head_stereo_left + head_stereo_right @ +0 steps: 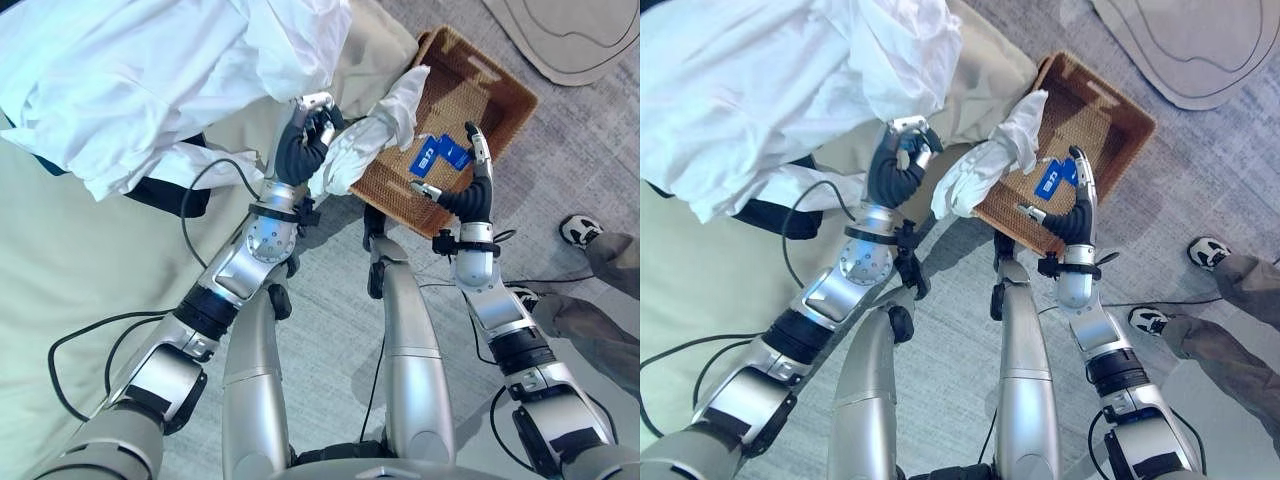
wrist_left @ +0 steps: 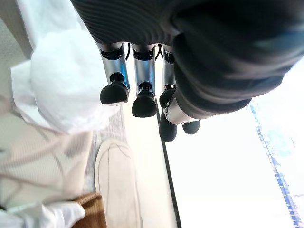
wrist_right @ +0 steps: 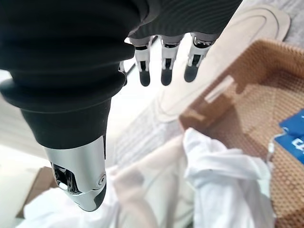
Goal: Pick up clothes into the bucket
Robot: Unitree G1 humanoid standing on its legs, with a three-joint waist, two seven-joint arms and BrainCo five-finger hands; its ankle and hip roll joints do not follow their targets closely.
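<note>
Your left hand (image 1: 305, 135) sits at upper centre of the left eye view, fingers curled beside the white clothes (image 1: 150, 80); they are closed on nothing. The clothes fill the upper left, lying on the beige cushion (image 1: 60, 290), with 1 sleeve (image 1: 375, 135) draped over the rim of the wicker basket (image 1: 500, 105) at upper right. Your right hand (image 1: 470, 185) hovers over the basket with fingers straight, holding nothing. A blue packet (image 1: 440, 155) lies inside.

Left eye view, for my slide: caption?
Left hand empty beside white clothes; right hand open over basket.
</note>
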